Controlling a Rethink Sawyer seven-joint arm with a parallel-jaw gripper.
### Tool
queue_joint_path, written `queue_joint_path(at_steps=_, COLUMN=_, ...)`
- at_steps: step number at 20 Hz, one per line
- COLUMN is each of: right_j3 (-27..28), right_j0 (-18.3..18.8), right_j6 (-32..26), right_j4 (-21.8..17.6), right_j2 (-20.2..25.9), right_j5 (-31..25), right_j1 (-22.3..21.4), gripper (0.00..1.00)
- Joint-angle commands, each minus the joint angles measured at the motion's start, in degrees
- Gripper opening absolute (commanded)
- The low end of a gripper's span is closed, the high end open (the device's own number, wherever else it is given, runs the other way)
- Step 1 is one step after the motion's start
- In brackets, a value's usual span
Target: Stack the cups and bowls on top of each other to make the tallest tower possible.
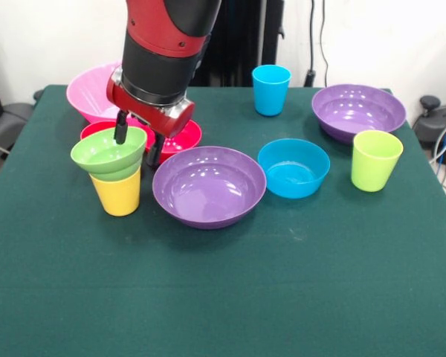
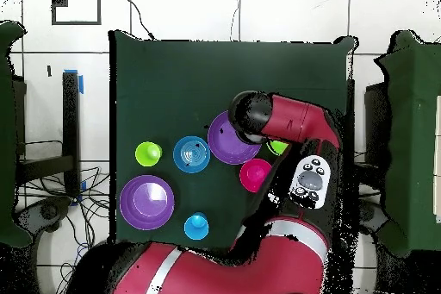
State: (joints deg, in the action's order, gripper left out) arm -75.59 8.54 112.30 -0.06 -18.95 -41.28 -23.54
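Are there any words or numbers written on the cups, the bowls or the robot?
None that can be read.
The cups, like the yellow cup, and the bowls, like the green bowl, are plain.
The red arm shows no letters in the front view.
The arm's grey panel in the overhead view has dark buttons; any marks on them are too small to read.

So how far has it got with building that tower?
Barely started. The green bowl sits on the yellow cup, and the gripper straddles its right rim, one finger inside the bowl, still open, so that piece is not in hand. Unstacked on the table: two purple bowls, the blue bowl, blue cup, lime green cup, two red bowls and the pink bowl.
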Motion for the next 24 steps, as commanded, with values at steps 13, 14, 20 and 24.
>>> queue_joint_path(at_steps=13, right_j3=0.64, right_j0=-0.83, right_j6=7.55, right_j4=1.65, right_j2=3.32, right_j5=-2.12, right_j1=-0.05, gripper=1.0)
queue_joint_path(at_steps=14, right_j3=-0.84, right_j0=-0.12, right_j6=6.83, right_j4=2.21, right_j2=4.32, right_j5=-1.36, right_j1=-1.25, gripper=1.0)
queue_joint_path(at_steps=20, right_j3=-10.04, right_j0=6.04, right_j6=-0.62, right_j4=5.98, right_j2=11.98, right_j5=2.44, right_j1=-8.28, gripper=0.0)
queue_joint_path(at_steps=24, right_j3=-14.12, right_j0=10.35, right_j6=-4.8, right_j4=7.12, right_j2=16.43, right_j5=3.49, right_j1=-11.28, gripper=0.0)
